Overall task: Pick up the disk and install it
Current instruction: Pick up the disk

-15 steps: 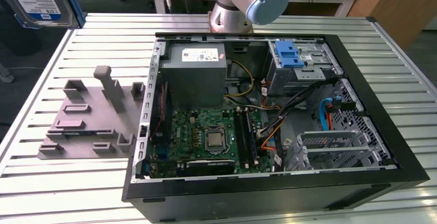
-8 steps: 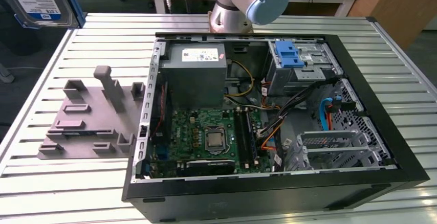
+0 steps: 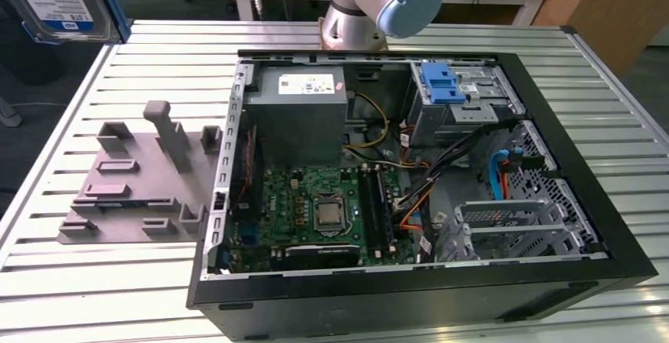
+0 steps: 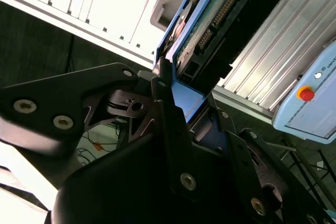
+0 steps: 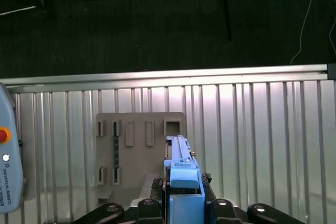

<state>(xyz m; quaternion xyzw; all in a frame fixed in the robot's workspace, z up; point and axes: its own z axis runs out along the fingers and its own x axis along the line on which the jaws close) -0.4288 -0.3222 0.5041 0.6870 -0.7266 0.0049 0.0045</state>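
Observation:
The disk (image 3: pixel 58 2), a silver drive with a white-and-blue label in a blue carrier, hangs high in the air at the exterior view's far upper left, well off the open computer case (image 3: pixel 418 178). In both wrist views my gripper (image 4: pixel 191 100) is shut on the disk (image 4: pixel 210 30), its black fingers (image 4: pixel 163 85) pressing the carrier's two flat sides. The first wrist view shows the disk (image 5: pixel 181 166) edge-on between the gripper (image 5: pixel 182 183) fingers, above the gray fixture plate (image 5: pixel 139 150) and the slatted table.
Inside the case are a gray power supply (image 3: pixel 301 116), a green motherboard (image 3: pixel 324 214) and a metal drive cage with a blue latch bracket (image 3: pixel 447 83). The gray fixture plate (image 3: pixel 141 178) lies beside the case. A teach pendant (image 5: pixel 8 156) rests on the table (image 3: pixel 84 280).

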